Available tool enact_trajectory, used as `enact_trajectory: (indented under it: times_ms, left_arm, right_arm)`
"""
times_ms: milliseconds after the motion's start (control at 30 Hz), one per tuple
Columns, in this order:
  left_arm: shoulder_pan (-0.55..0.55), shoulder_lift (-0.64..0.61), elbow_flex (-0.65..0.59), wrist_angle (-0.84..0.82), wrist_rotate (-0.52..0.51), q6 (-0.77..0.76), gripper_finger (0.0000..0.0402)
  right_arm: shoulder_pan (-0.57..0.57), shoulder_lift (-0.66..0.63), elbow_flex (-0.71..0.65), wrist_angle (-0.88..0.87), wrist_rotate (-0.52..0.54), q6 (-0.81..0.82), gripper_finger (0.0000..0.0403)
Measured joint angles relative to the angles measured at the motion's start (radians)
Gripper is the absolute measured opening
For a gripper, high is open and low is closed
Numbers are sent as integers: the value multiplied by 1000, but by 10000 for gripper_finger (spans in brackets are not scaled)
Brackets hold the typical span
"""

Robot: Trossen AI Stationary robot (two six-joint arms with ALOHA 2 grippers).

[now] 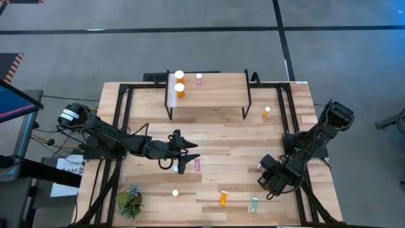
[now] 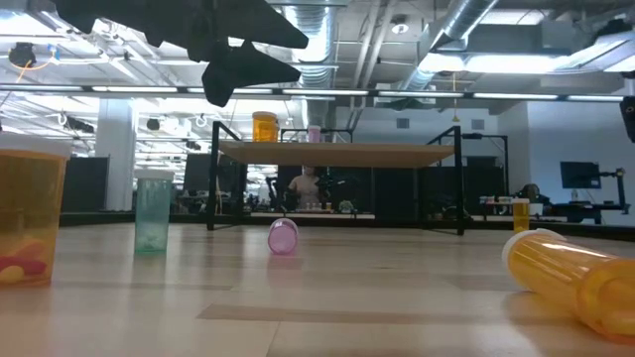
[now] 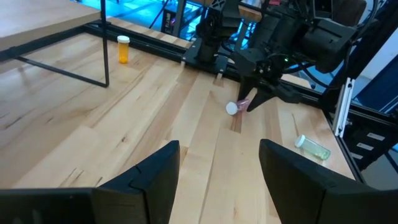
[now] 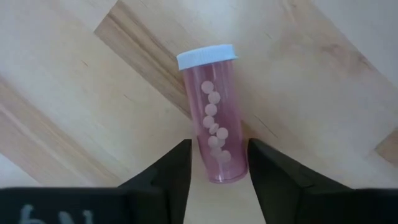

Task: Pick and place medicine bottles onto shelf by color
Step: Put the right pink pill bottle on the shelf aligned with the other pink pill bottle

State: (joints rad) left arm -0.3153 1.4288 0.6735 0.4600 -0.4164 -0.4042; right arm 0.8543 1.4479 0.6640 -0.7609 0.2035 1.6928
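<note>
I see the shelf (image 1: 209,95) at the table's far edge, bare wood in front. My left gripper (image 3: 217,168) hovers mid-table, fingers apart, empty. My right gripper (image 4: 217,168) straddles a lying pink bottle (image 4: 214,112), jaws not clamped.

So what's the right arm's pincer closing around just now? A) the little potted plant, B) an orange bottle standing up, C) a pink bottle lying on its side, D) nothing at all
C: in the right wrist view the pink bottle with pills inside lies flat on the table, its base end between the fingers of the right pincer.
</note>
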Motion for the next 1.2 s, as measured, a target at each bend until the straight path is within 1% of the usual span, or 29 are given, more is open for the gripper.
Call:
enact_trajectory:
  times_ms: [233, 333, 833, 1000, 1200]
  left_arm:
    - [0, 0, 0, 0, -1, 0, 208]
    - [0, 0, 0, 1, 0, 12, 208]
    - [10, 0, 0, 4, 11, 21, 208]
    - [10, 0, 0, 2, 11, 21, 208]
    - [10, 0, 0, 2, 11, 20, 208]
  right_arm:
    - [0, 0, 0, -1, 1, 0, 133]
    - [0, -1, 0, -1, 2, 0, 121]
    - [-2, -1, 0, -2, 12, 5, 125]
    - [-30, -1, 0, 2, 36, -1, 124]
    - [-86, -1, 0, 20, 63, -70, 123]
